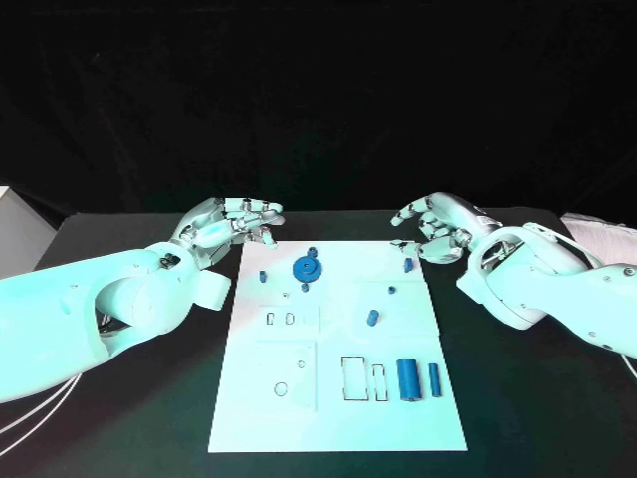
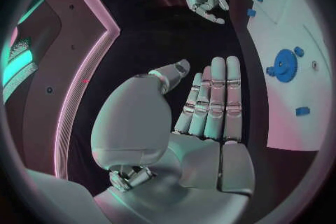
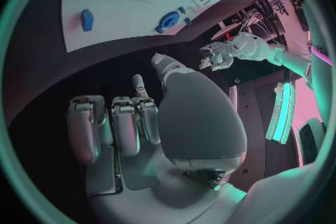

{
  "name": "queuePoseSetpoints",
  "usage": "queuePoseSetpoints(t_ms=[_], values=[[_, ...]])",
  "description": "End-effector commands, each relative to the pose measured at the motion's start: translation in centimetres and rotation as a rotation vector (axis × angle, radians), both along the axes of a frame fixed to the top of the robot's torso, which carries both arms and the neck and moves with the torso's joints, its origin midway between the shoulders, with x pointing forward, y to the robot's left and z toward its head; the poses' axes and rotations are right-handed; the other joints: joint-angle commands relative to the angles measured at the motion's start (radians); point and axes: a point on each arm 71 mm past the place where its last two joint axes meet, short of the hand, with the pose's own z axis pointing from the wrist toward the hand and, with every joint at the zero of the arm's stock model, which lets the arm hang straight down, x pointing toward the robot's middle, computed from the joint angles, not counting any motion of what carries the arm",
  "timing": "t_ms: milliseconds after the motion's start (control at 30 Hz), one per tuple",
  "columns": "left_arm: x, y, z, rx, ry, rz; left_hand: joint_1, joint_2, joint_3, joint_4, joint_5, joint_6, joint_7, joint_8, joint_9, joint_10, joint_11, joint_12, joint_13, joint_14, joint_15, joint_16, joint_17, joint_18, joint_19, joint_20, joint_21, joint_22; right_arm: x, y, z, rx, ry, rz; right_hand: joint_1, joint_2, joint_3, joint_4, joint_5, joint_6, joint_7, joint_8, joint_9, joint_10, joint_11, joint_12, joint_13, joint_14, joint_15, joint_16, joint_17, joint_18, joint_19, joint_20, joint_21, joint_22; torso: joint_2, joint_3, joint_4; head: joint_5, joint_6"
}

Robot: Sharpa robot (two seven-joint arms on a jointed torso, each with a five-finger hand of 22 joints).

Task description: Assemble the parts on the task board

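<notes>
Parts (image 1: 409, 379) are lying scattered across the task board (image 1: 247, 398); I am hovering my left hand (image 1: 236, 223) and right hand (image 1: 436, 226) beyond its far corners, both apparently empty, fingers loosely curled. Reaching carelessly risks scattering pieces.

Both arms are clad in smooth, rounded white shells, bulging at the forearm and narrowing toward the wrist. The left arm (image 1: 75, 314) has thin white cables looping beneath it near the body; the right arm (image 1: 577, 294) trails one thin cable at its outer side. Each ends in a silver metallic hand with segmented fingers and dark seams between the segments. The left hand (image 2: 203, 106) has a broad domed thumb base, as does the right hand (image 3: 150, 123).
</notes>
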Motion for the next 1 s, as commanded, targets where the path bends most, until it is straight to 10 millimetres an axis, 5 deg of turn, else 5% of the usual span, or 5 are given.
queuePoseSetpoints(t_ms=[33,267,433,833,1000], values=[[0.0,-0.3,0.1,-0.012,-0.004,-0.024,-0.005,0.005,0.004,0.000,0.003,-0.007,0.002,-0.006,0.001,-0.006,-0.003,-0.003,0.001,-0.007,-0.002,0.005,0.001,0.003,-0.005,0.001,0.003,0.001,0.1,-1.2,-0.6,0.005,0.087,0.043,0.013,-0.004,0.008,-0.003,-0.013,0.008,-0.002,-0.003,-0.002,0.037,-0.003,-0.004,0.194,0.106,-0.001,0.006,0.263,-0.004,0.068,-0.001,0.002,0.205,-0.006,0.0062,-0.0110,-0.003,-0.001],[0.0,-0.4,0.0,-0.014,-0.002,-0.031,-0.005,0.005,0.004,0.000,0.003,-0.007,0.002,-0.006,0.001,-0.006,-0.003,-0.003,0.001,-0.007,-0.002,0.005,0.001,0.003,-0.005,0.001,0.003,0.001,0.9,-3.8,-1.4,-0.042,0.097,0.023,0.029,-0.019,0.009,-0.016,-0.034,0.003,-0.002,-0.006,-0.004,0.035,-0.003,-0.006,0.192,0.106,-0.002,0.006,0.263,-0.004,0.069,-0.001,0.003,0.206,-0.006,0.0125,-0.0175,-0.015,-0.001],[0.0,-0.5,0.0,-0.016,-0.001,-0.036,-0.005,0.005,0.004,0.000,0.003,-0.007,0.002,-0.006,0.001,-0.006,-0.003,-0.003,0.001,-0.007,-0.002,0.005,0.001,0.003,-0.005,0.001,0.003,0.001,1.2,-4.8,-2.8,-0.083,0.101,0.012,0.038,-0.025,0.000,-0.021,-0.059,-0.011,0.000,-0.014,-0.008,0.030,-0.002,-0.010,0.186,0.106,0.000,0.006,0.263,-0.004,0.068,-0.001,0.001,0.206,-0.003,0.0121,-0.0131,-0.017,-0.002],[0.1,-0.4,-0.1,-0.015,-0.005,-0.033,-0.005,0.006,0.004,-0.001,0.003,-0.007,0.002,-0.006,0.001,-0.006,-0.003,-0.003,0.002,-0.007,-0.002,0.005,0.001,0.003,-0.006,0.001,0.005,0.002,2.2,-4.0,-5.5,-0.135,0.105,0.007,0.051,-0.019,-0.021,-0.021,-0.071,-0.029,0.003,-0.024,-0.013,0.025,0.001,-0.014,0.182,0.106,0.002,0.006,0.263,-0.004,0.068,0.002,0.000,0.205,0.004,0.0221,-0.0079,-0.011,-0.003],[0.2,-0.5,-0.2,-0.014,-0.004,-0.034,-0.005,0.006,0.004,-0.001,0.003,-0.007,0.002,-0.006,0.001,-0.006,-0.003,-0.003,0.002,-0.007,-0.002,0.005,0.001,0.003,-0.006,0.001,0.005,0.002,2.5,-3.8,-5.8,-0.139,0.098,0.001,0.057,-0.011,-0.019,-0.022,-0.064,-0.020,0.002,-0.019,-0.011,0.029,0.000,-0.011,0.185,0.106,0.002,0.006,0.263,-0.004,0.068,0.002,0.001,0.206,0.007,0.0229,-0.0079,-0.014,-0.005]])
